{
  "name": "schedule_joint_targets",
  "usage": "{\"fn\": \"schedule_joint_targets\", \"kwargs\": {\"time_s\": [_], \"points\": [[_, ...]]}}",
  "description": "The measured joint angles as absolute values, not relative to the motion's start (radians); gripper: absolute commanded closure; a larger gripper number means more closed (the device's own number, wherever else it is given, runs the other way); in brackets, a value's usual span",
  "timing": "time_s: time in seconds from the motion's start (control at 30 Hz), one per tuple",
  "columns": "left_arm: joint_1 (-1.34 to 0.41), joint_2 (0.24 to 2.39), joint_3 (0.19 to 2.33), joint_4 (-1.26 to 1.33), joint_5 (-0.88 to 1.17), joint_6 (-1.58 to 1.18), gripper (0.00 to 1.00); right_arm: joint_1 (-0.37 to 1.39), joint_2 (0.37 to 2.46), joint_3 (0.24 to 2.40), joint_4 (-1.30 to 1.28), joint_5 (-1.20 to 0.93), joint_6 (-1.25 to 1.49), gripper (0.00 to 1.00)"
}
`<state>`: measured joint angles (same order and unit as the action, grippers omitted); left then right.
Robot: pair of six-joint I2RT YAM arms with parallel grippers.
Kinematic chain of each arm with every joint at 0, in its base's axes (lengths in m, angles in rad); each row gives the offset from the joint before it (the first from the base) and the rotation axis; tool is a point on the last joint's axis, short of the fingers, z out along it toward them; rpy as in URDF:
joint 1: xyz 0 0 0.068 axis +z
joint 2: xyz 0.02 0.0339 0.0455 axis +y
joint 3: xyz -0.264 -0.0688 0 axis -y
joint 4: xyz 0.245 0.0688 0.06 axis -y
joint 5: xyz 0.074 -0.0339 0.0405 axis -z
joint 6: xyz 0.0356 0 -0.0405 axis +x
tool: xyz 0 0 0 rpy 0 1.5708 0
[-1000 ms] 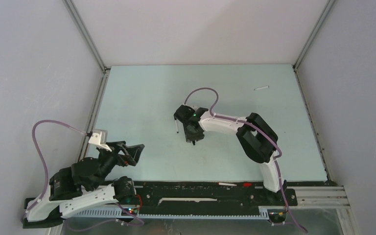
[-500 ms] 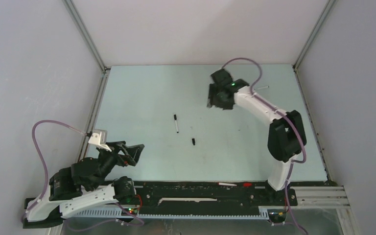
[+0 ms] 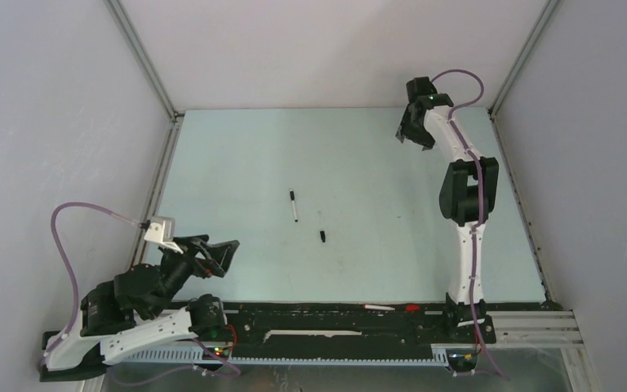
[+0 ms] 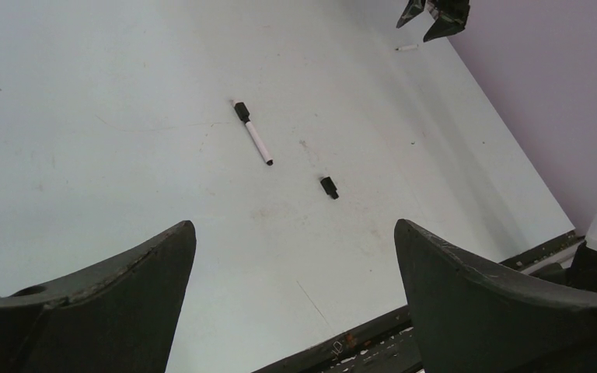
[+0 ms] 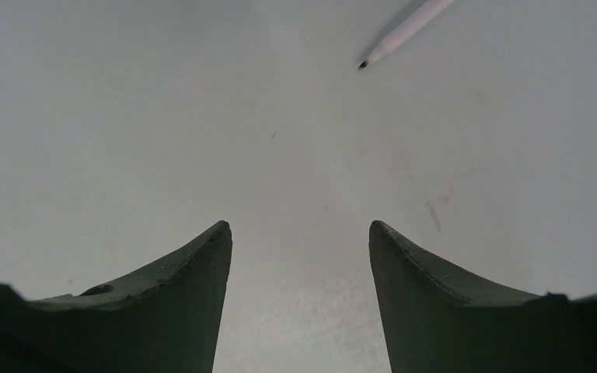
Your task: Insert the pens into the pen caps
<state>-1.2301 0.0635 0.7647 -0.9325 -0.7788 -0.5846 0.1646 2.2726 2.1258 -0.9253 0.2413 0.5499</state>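
Plainly, the coming move turns on the bare pen [image 5: 406,29], so everything is placed from it. It lies flat and uncapped on the tabletop [image 3: 237,163], with its dark writing tip at the end nearer the right hand [image 5: 299,233]. In the right wrist view the pen sits beyond the fingertips and a little right of the gap's midline. Its long axis runs on a diagonal from the tip at lower left up and out of frame at upper right, so it neither lines up with the gap nor crosses it squarely. The right hand is spread with nothing between its fingers, and it hovers just short of the pen without touching it. From overhead the right arm hides the pen. The loose pen cap [image 3: 323,236] lies well apart from the bare pen, toward the arm bases. The capped pen [image 3: 294,207] lies just beside that cap, about as far from the bare pen. The left hand [image 4: 295,229], spread wide and empty, is farthest of all from it. I judge the right arm to be the one to take the pen. It would need to advance slightly, shift over the barrel and turn the wrist so the fingers close across it.
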Motion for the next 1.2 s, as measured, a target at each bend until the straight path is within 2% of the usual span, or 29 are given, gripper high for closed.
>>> {"fn": "schedule_joint_targets", "kwargs": {"time_s": [0.27,0.5,0.7,0.87,1.1,1.2], "points": [[-1.23,0.033,0.756,-0.913,-0.767,-0.571,0.0,0.066,2.438,2.276,-0.963,0.289,0.529,0.35],[-1.229,0.01,0.75,-0.903,-0.756,-0.566,0.0,0.01,2.549,2.4,-0.959,0.319,0.507,0.39],[-1.227,0.005,0.75,-0.9,-0.756,-0.565,0.0,-0.021,2.565,2.435,-0.951,0.321,0.512,0.4],[-1.221,0.005,0.75,-0.9,-0.756,-0.564,0.0,-0.057,2.613,2.536,-0.967,0.262,0.543,0.42],[-1.212,0.005,0.75,-0.9,-0.758,-0.565,0.0,-0.109,2.67,2.55,-0.978,0.141,0.606,0.42],[-1.206,0.005,0.75,-0.901,-0.765,-0.566,0.0,-0.114,2.684,2.574,-0.982,0.089,0.641,0.44]]}}
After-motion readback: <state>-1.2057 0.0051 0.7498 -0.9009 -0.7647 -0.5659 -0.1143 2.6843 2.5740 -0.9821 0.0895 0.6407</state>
